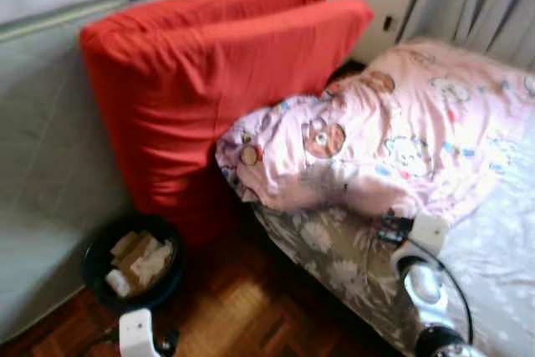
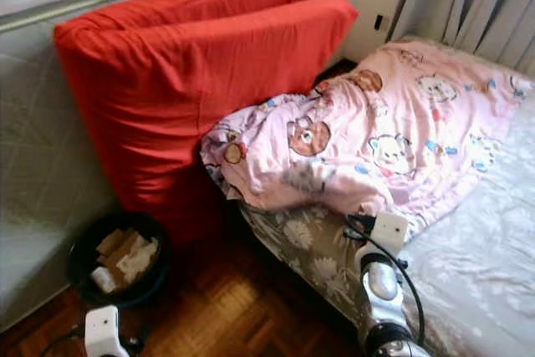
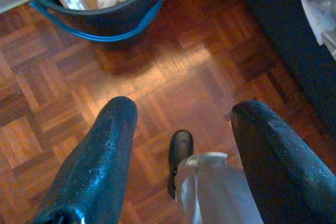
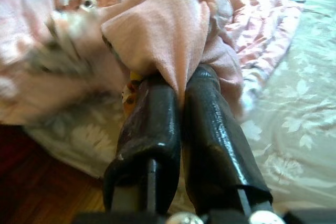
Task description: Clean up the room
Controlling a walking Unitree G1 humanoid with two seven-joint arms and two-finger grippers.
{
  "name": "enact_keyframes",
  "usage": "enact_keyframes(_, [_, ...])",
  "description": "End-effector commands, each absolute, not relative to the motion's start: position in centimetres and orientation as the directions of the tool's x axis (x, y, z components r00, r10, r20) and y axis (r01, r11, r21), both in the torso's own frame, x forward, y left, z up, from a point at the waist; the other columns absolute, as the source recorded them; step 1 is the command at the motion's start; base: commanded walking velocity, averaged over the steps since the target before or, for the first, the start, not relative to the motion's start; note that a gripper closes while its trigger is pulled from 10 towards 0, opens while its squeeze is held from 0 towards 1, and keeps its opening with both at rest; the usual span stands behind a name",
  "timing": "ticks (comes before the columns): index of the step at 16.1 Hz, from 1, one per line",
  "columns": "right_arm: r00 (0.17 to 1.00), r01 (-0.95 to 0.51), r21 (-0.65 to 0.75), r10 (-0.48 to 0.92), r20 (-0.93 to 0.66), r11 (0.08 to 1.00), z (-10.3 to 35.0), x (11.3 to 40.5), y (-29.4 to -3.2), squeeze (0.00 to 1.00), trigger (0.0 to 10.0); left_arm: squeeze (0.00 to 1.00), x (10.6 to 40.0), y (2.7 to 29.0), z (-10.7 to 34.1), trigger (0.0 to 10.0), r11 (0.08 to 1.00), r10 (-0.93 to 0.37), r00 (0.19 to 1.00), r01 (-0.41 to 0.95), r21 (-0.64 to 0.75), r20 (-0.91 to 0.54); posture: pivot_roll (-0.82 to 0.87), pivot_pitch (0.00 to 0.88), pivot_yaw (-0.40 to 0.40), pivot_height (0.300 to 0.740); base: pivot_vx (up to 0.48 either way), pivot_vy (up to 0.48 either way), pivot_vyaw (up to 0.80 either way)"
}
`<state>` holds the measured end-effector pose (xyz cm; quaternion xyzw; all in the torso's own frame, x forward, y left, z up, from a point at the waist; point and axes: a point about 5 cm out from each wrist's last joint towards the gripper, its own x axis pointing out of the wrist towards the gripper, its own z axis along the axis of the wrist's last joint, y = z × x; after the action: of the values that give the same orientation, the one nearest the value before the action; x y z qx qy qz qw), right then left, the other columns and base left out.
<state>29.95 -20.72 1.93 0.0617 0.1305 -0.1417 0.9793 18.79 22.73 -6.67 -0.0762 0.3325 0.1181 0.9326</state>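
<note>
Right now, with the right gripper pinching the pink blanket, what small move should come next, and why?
Probably draw the right gripper, shut on a fold of the pink blanket, back along the bed, because the blanket lies bunched toward the red pillows.

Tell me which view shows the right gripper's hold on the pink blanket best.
Right wrist view: the right gripper is shut on a fold of the pink blanket, seen close up. The eye views show the arm reaching the blanket's edge; the left wrist view shows floor and bucket.
</note>
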Motion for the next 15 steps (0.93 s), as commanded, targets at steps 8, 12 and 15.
enact_keyframes(8, [0.920,0.291,0.025,-0.272,-0.282,0.956,1.5,29.5,-20.7,0.00,10.0,0.00,17.9,22.5,-7.3,10.0,0.969,0.155,0.725,-0.245,-0.042,-0.671,0.05,0.144,0.001,0.740,-0.036,0.000,0.00])
enact_keyframes(12, [0.886,0.309,-0.040,-0.303,-0.352,0.950,0.6,28.9,-21.4,0.00,10.0,0.00,17.9,22.4,-7.3,10.0,0.969,0.153,0.724,-0.245,-0.043,-0.672,0.04,0.149,-0.002,0.740,0.000,0.000,0.00])
enact_keyframes(15, [0.797,0.337,-0.118,-0.350,-0.492,0.934,-1.4,27.2,-21.8,0.00,10.0,0.00,18.0,22.3,-7.2,10.0,0.972,0.145,0.726,-0.233,-0.042,-0.673,0.05,0.148,-0.002,0.740,0.000,0.000,0.00])
